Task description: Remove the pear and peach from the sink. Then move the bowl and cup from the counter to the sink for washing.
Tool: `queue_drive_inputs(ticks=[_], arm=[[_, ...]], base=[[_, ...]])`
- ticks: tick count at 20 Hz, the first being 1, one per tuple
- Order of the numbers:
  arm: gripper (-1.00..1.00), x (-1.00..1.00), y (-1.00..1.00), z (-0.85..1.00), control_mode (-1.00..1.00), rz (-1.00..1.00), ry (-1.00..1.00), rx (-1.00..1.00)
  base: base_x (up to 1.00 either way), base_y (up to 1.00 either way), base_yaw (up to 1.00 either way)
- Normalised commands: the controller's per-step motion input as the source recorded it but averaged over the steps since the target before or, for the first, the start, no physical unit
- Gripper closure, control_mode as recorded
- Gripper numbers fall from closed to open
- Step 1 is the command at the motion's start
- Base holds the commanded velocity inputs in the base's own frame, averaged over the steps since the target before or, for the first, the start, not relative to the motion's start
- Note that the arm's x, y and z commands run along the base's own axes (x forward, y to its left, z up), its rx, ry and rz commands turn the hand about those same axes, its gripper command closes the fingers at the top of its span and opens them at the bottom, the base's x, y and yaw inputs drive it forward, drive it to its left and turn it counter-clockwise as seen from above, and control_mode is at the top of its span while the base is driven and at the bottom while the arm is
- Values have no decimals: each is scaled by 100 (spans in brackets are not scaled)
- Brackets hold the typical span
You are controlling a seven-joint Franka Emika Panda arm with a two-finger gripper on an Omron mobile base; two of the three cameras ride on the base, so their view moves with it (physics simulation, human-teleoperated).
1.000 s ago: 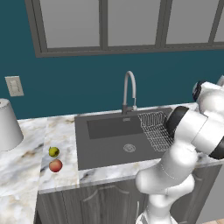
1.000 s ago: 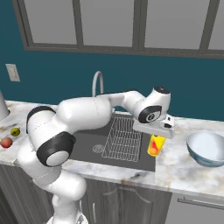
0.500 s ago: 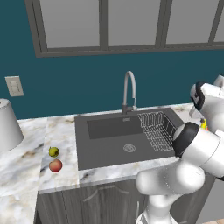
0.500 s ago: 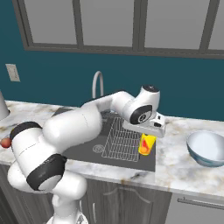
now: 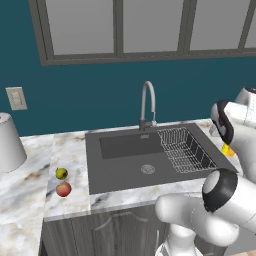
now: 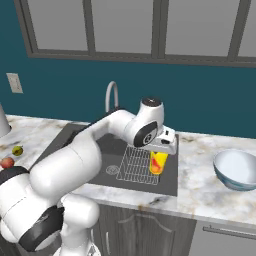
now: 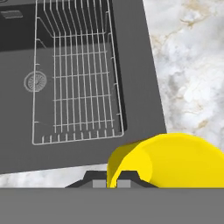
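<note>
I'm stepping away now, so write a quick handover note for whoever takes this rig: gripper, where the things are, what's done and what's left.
Gripper: shut on the cup, held in the air over the right edge of the sink, by the wire rack.
Pear and peach: out of the sink, on the counter to its left. Done.
Bowl: on the counter right of the sink, not yet moved.
Left: set the cup down in the sink, then bring the bowl over.
</note>
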Motion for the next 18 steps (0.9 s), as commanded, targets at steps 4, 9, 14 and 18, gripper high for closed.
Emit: queue_drive_inputs(ticks=[4, 9, 14, 18], arm=[[100, -11, 40, 14, -100, 0, -6, -5], [100, -4, 37, 20, -100, 0, 0, -2], [100, -9, 41, 18, -100, 0, 0, 0], [100, -10, 45, 15, -100, 0, -1, -2]], base=[[0, 0, 0], [0, 0, 0], [0, 0, 0], [0, 0, 0]])
